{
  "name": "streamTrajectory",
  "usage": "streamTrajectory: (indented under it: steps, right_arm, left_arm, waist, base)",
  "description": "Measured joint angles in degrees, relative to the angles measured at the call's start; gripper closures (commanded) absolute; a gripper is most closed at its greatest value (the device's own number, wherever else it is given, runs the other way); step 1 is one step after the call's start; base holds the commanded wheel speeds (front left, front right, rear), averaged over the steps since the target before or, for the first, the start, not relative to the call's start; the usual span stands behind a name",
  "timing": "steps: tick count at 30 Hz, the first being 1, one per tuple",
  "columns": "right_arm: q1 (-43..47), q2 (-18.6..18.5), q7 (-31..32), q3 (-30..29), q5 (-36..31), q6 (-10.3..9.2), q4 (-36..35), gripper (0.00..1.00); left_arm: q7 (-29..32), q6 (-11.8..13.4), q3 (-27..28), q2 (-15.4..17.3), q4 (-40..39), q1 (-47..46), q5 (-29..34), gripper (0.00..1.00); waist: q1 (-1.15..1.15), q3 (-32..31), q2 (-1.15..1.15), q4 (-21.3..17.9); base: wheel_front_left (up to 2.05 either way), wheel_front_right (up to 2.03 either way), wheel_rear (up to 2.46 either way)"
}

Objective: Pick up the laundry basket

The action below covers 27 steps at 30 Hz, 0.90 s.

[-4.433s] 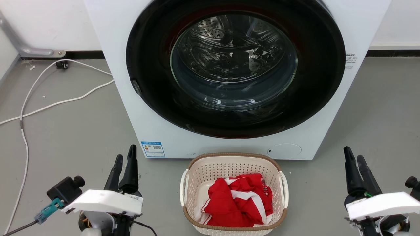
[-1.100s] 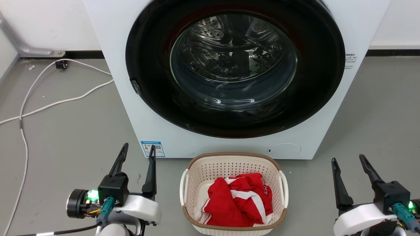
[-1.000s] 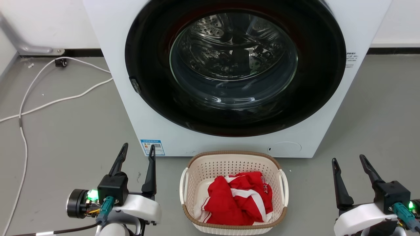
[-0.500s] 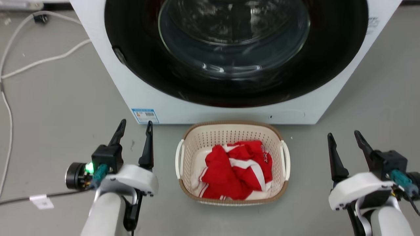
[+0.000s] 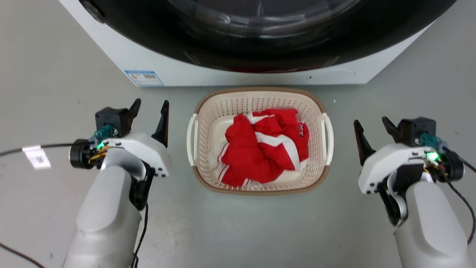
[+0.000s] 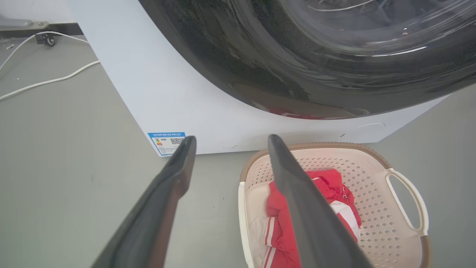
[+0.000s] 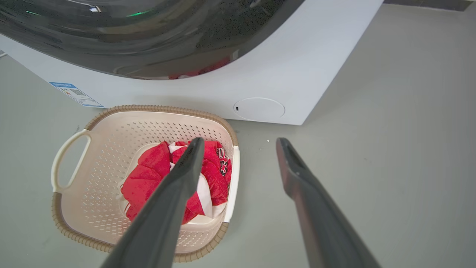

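The laundry basket (image 5: 219, 115) sits on the floor (image 5: 238, 230) with the washing machine (image 5: 223, 74) just behind it, while the left gripper (image 5: 151, 103) and right gripper (image 5: 370, 122) flank it, fingers spread wide and holding nothing, seemingly placed to take its white side handles (image 5: 191, 139) together.
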Motion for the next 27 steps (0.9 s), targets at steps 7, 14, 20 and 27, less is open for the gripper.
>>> streamTrajectory:
  steps: [7, 14, 20, 27]
  right_arm:
    - [-8.2, 0.0, 4.1, 2.1, 1.5, 0.0, 10.0, 0.0]
    - [-15.8, 0.1, 6.0, 5.4, 3.7, 0.0, 19.5, 0.0]
    - [-22.6, 0.0, 8.3, 7.6, 5.3, 0.0, 27.2, 0.0]
    - [-29.7, 0.0, 10.9, 9.8, 6.0, 0.0, 35.1, 0.0]
  left_arm:
    - [4.0, -0.9, -2.9, 0.7, 9.5, -7.8, -4.1, 0.0]
    - [10.6, -1.0, -11.2, 2.4, 14.9, -13.7, -12.2, 0.0]
    - [16.8, -1.0, -18.4, 5.0, 16.1, -17.8, -19.3, 0.0]
    - [22.1, -1.0, -24.7, 7.7, 17.2, -21.7, -26.1, 0.0]
  waist:
    - [0.0, 5.7, 0.0, -0.8]
    - [0.0, 10.2, 0.0, -1.5]
    - [0.0, 14.0, 0.0, -2.2]
    - [0.0, 18.1, 0.0, -2.3]
  base:
    - [0.0, 0.0, 0.0]
    - [0.0, 0.0, 0.0]
    - [0.0, 0.0, 0.0]
    - [0.0, 0.0, 0.0]
